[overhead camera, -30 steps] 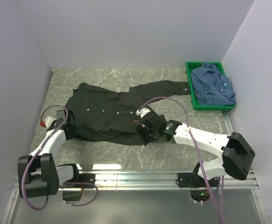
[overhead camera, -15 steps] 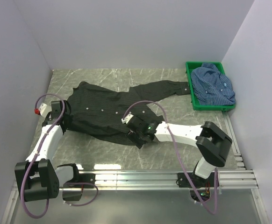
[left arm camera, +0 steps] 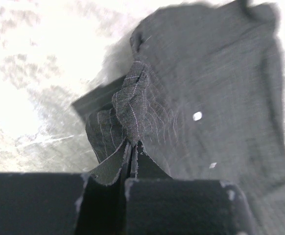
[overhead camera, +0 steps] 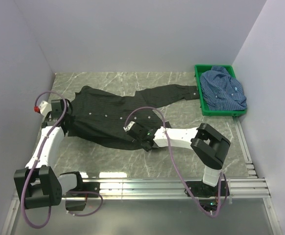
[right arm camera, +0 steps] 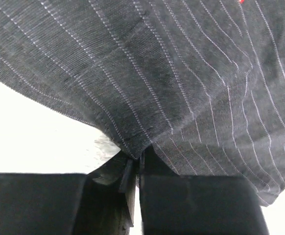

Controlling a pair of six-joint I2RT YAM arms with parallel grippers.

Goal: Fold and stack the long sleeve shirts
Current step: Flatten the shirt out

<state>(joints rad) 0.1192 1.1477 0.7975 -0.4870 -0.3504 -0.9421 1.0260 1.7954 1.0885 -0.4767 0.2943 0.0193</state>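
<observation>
I am watching 2 arms stretching out from the near edge of the table (overhead camera: 108, 164), the right one working low on the marble top, the left one rising above it.

Nearest to me, the right gripper (overhead camera: 138, 137) is lying at the near hem of the black shirt (overhead camera: 108, 115), toward its right end. In the right wrist view its jaws are pressing together on a pinch of the striped cloth, with the right gripper (right arm camera: 137, 161) biting the hem where the fabric is puckering into a small peak. Pale table is showing below and to the left of that hem.

A little further out on the left, the left gripper (overhead camera: 63, 111) is rising at the shirt's left end. In the left wrist view the left gripper (left arm camera: 131, 152) is clamping tight on a bunched fold of the same shirt, the cloth rising in a crumpled ridge just beyond the fingertips. A white button (left arm camera: 197, 116) is showing on the flat cloth to the right.

The black shirt is lying spread across the middle of the table, front up. 1 sleeve (overhead camera: 174, 93) is running toward the far right, and its cuff is ending just beside the green crate (overhead camera: 200, 98).

Farthest away, the blue shirt (overhead camera: 224, 88) is lying crumpled inside that crate in the far right corner.
</observation>
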